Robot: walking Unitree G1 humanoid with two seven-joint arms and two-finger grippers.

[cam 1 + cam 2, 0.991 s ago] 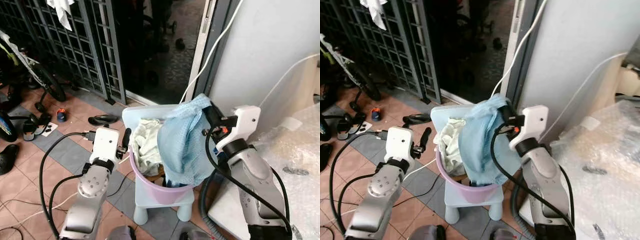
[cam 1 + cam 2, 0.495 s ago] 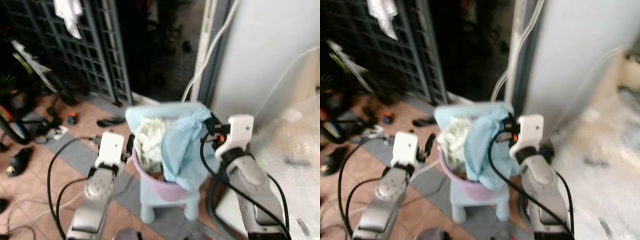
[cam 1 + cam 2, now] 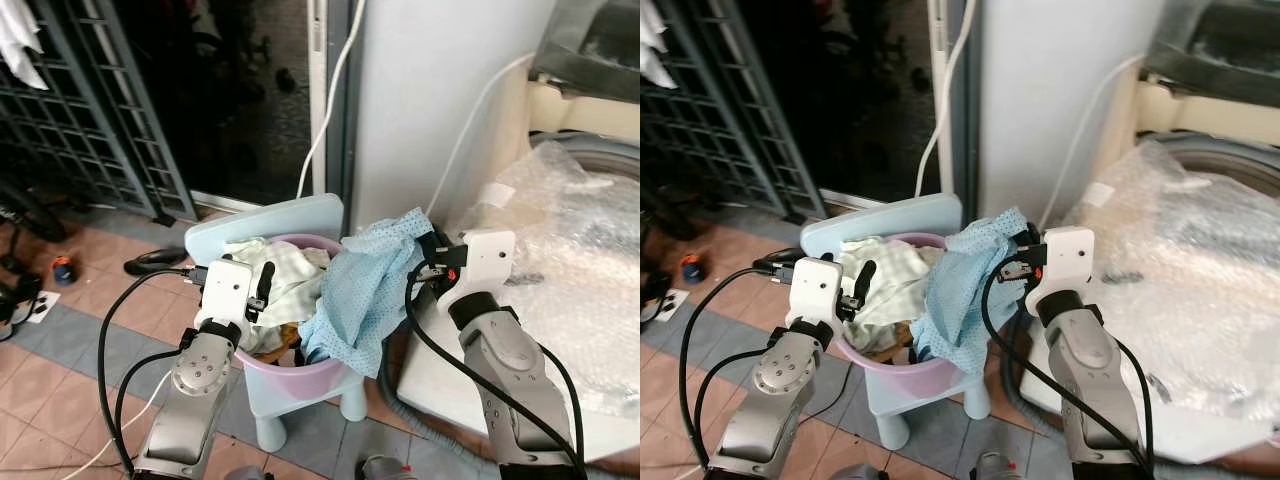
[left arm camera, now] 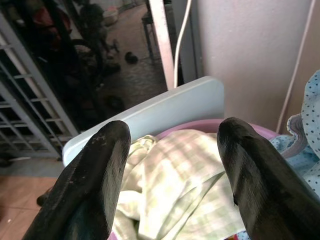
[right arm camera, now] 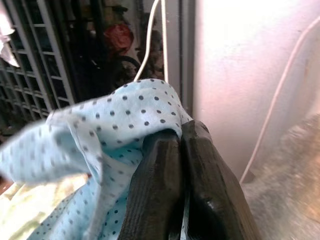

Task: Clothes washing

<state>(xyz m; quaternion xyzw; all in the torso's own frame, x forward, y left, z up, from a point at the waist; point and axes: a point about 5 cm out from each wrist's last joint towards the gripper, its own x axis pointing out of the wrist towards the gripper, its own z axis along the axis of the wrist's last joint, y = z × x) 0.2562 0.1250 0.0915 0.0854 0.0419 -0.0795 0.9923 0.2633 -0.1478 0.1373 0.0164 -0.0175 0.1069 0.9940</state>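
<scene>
Centre frame: a pink basket point(image 3: 300, 372) of laundry stands on a pale blue stool point(image 3: 262, 222). The right gripper point(image 3: 425, 262), centre right, is clamped tight on a blue dotted cloth point(image 3: 362, 295); the cloth is lifted at its upper corner and drapes over the basket's right rim. The left gripper point(image 3: 262, 283), fingers spread wide and holding nothing, hovers at the basket's left rim above a pale checked cloth point(image 4: 180, 185). A plastic-wrapped washer point(image 3: 570, 250) fills the right side.

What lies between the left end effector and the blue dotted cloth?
In the left eye view, pale checked laundry in the pink basket lies between the left end effector and blue dotted cloth.
</scene>
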